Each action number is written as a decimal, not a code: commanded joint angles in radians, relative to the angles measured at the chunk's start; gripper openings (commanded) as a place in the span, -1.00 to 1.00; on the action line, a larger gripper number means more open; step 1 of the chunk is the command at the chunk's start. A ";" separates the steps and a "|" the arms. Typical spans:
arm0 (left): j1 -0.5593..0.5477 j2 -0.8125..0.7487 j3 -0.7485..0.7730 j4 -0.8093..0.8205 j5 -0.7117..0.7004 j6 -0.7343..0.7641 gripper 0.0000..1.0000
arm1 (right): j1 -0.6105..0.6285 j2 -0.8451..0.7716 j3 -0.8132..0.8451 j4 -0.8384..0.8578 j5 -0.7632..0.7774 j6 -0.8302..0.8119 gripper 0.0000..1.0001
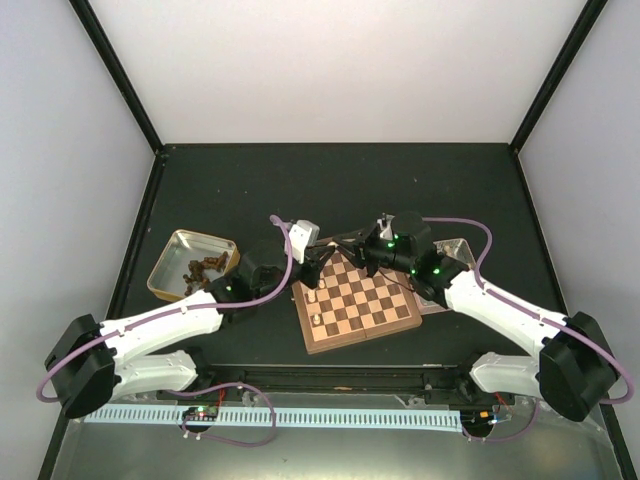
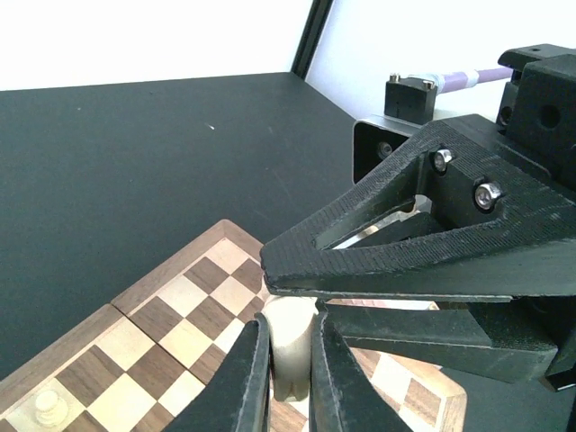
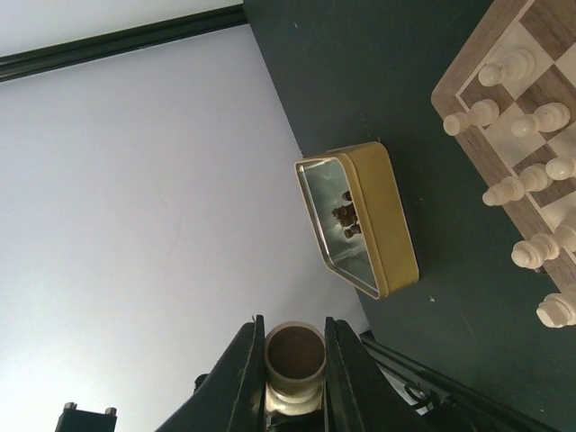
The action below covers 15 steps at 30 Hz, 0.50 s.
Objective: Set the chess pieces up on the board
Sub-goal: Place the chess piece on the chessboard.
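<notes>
Left wrist: pale piece between fingers

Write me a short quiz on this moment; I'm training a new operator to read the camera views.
1. True or false: the gold tin holds pale chessmen.
2. What is the left gripper shut on? A) nothing B) a pale piece C) a dark brown piece
3. Fill the blank: in the right wrist view, the chessmen standing on the board are all ___ in colour.

Key: 1 false, it holds dark brown pieces; 2 B; 3 pale.
</notes>
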 commanded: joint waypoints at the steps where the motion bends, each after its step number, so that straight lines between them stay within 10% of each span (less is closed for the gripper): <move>1: -0.004 -0.016 0.000 0.038 0.005 0.023 -0.93 | 0.011 0.000 0.020 0.016 -0.018 -0.009 -0.71; 8: -0.002 -0.048 0.065 -0.164 -0.033 0.084 -0.97 | 0.004 -0.045 0.020 -0.069 0.080 -0.143 -0.07; 15: 0.005 -0.043 0.230 -0.567 -0.061 0.215 -0.97 | -0.044 -0.199 0.018 -0.247 0.260 -0.351 0.14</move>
